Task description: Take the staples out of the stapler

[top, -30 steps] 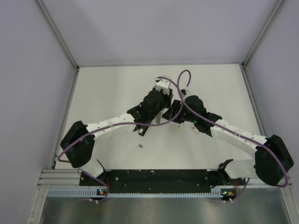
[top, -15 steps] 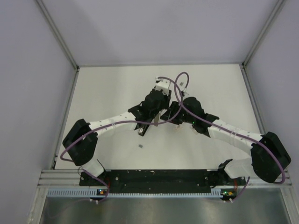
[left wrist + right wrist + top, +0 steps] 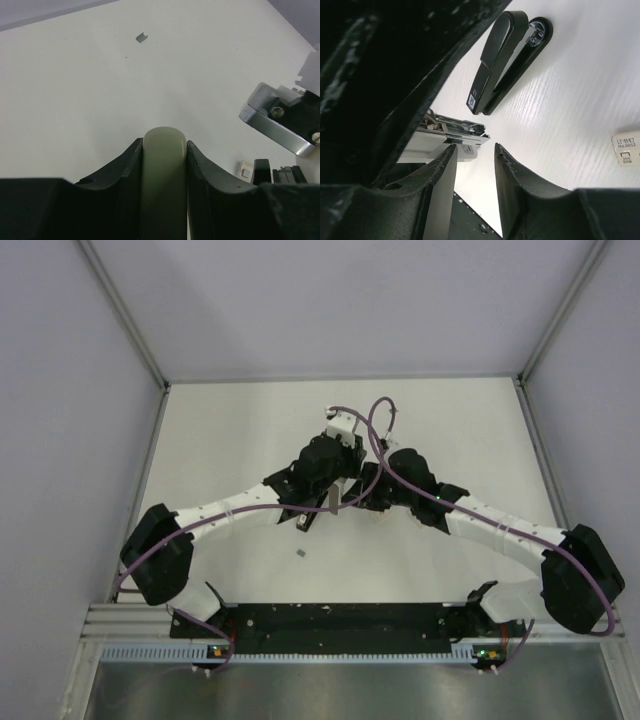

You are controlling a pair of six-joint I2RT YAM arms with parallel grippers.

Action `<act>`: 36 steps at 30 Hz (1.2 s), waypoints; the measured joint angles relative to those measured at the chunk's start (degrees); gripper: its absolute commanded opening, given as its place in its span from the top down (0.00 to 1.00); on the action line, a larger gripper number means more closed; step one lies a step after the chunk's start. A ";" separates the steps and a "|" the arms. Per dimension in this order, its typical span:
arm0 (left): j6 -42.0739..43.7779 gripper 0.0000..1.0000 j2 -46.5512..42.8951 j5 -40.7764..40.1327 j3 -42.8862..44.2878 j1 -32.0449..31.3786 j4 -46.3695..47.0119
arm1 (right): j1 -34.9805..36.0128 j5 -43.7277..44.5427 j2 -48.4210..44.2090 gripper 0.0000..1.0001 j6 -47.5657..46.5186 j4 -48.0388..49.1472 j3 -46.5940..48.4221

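The black stapler lies flat on the white table beyond my right gripper, which is open and empty. In the top view the stapler looks like the dark shape just below the two wrists. My left gripper is shut on a pale olive-grey bar that stands out past its fingertips above the table. A chrome metal rail juts in from the left and ends just past my right gripper's left fingertip. Both grippers meet at the table's middle.
A chrome and white block shows at the right of the left wrist view. A small beige squarish piece lies below it, and a beige label piece lies at the right of the right wrist view. A tiny grey bit lies apart.
The right gripper has moved left, closer to the left gripper. The left arm's elbow has swung out to the left, and its wrist has shifted slightly down and left with the olive bar.
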 measured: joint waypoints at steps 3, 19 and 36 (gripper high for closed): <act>-0.92 1.00 -1.86 2.01 -1.25 -0.22 0.39 | -0.57 -0.55 -0.87 0.62 -1.46 -2.01 0.02; -1.88 1.00 -7.52 4.26 -10.62 -0.90 14.05 | -6.91 0.94 -13.55 0.33 -9.20 -15.61 -0.22; -13.11 1.00 -13.35 6.08 -11.34 -0.90 21.27 | -6.69 -12.72 -24.48 0.32 -20.37 -19.85 0.39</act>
